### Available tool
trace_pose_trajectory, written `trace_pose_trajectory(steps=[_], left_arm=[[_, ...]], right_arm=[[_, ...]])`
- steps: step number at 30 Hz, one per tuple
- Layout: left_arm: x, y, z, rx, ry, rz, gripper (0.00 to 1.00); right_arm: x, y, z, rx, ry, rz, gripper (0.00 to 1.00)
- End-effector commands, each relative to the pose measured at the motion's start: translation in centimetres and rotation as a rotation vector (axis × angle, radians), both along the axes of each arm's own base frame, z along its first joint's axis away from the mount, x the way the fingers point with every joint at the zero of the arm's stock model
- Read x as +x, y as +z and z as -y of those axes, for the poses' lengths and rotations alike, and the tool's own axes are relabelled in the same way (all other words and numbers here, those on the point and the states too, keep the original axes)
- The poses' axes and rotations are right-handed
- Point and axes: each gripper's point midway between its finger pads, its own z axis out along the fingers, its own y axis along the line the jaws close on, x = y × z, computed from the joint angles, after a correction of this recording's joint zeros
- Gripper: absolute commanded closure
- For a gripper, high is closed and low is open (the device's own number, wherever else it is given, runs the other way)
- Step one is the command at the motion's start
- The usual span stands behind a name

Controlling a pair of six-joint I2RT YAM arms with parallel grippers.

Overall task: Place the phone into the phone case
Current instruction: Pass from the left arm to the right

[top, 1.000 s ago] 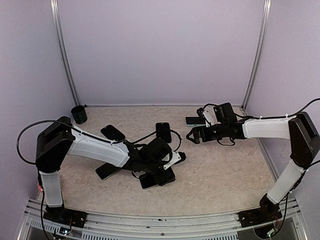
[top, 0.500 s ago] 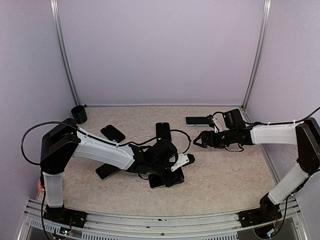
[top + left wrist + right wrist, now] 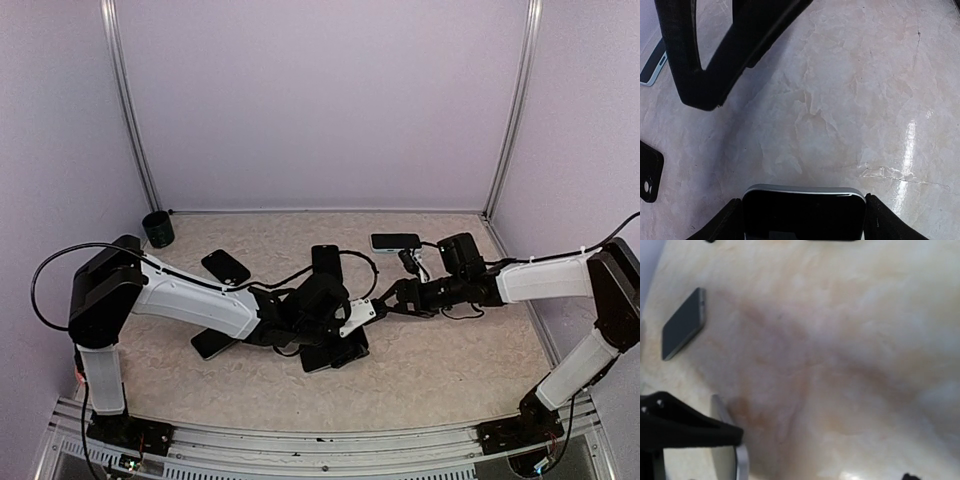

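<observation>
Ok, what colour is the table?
The table is beige with a marbled pattern, clearest in the left wrist view.

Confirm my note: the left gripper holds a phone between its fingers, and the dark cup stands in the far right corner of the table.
One thing is wrong: the dark cup stands in the far left corner of the table, not the right, as the top external view shows. The left gripper does hold a phone between its fingers.
</observation>
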Motion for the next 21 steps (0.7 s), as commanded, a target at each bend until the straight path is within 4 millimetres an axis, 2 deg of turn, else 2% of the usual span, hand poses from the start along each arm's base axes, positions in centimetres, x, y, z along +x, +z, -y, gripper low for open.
trace_pose_trajectory(steps=[1, 10, 16, 21], left_arm=[[0.3, 3.8, 0.8, -0.088, -0.001, 0.069, 0.42], [0.3, 4.0, 0.8, -0.096, -0.001, 0.073, 0.42], [0.3, 3.7, 0.9, -0.093, -0.001, 0.071, 0.41], [0.3, 3.7, 1.0, -0.095, -0.002, 0.07, 0.42]], right_arm=[[-1.1, 0.0, -1.8, 0.08, 0.06, -0.028, 0.15], [-2.9, -0.9, -4.8, 0.128, 0.169, -0.073, 0.19], [-3.9, -1.9, -6.0, 0.124, 0.209, -0.099, 0.22], [-4.4, -2.1, -7.0, 0.134, 0.233, -0.109, 0.27]])
